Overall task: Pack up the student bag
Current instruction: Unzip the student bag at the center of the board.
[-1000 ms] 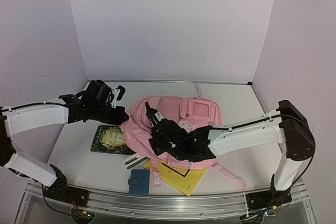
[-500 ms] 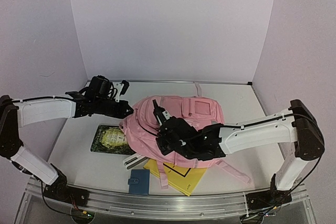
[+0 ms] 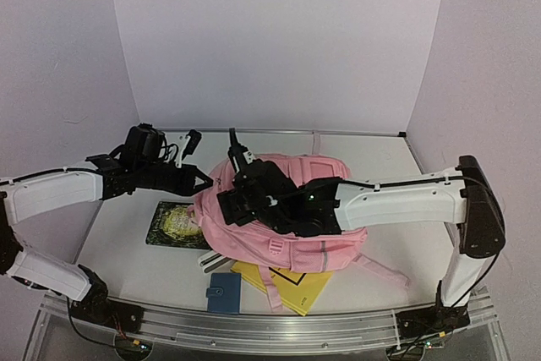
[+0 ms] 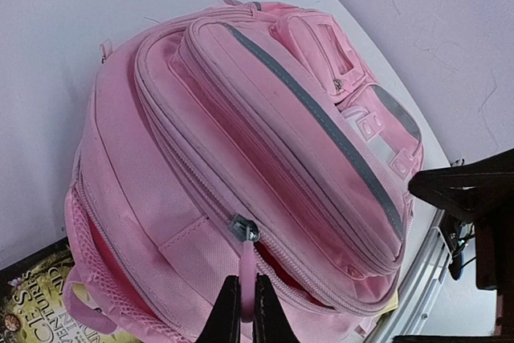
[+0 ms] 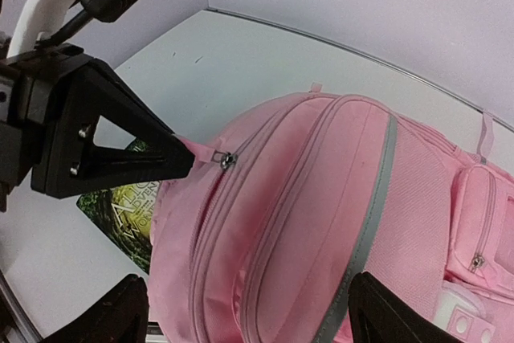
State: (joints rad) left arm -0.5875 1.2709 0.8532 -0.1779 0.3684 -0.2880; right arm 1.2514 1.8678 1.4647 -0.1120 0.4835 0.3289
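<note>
Student bag (image 3: 283,247), pink, lies on the worktop directly under the right claw (image 5: 253,315) and just beyond the tips of the left claw (image 4: 243,303), with its zipped top edge turned toward the left claw. The left claw is clamped together on the pink zip pull (image 4: 245,256) of the bag's main compartment, as it was a second earlier. The right claw stands with its fingers wide apart above the bag and holds nothing. Over the same second the bag has been rolled and drawn toward the left claw, and its front pockets face upward.

A darker slit shows beside the slider (image 4: 243,229); whether the zip has begun to part cannot be told.

Below and outside the left claw lies a green book (image 3: 176,224). A yellow folder (image 3: 292,287) is partly under the bag's near edge, and a blue wallet (image 3: 224,292) lies beside the folder.

Reading: with the right claw holding nothing, only the grip on the pull tab anchors the bag. A pull along the zip may drag the soft bag rather than open it. Packing itself appears not yet begun.
</note>
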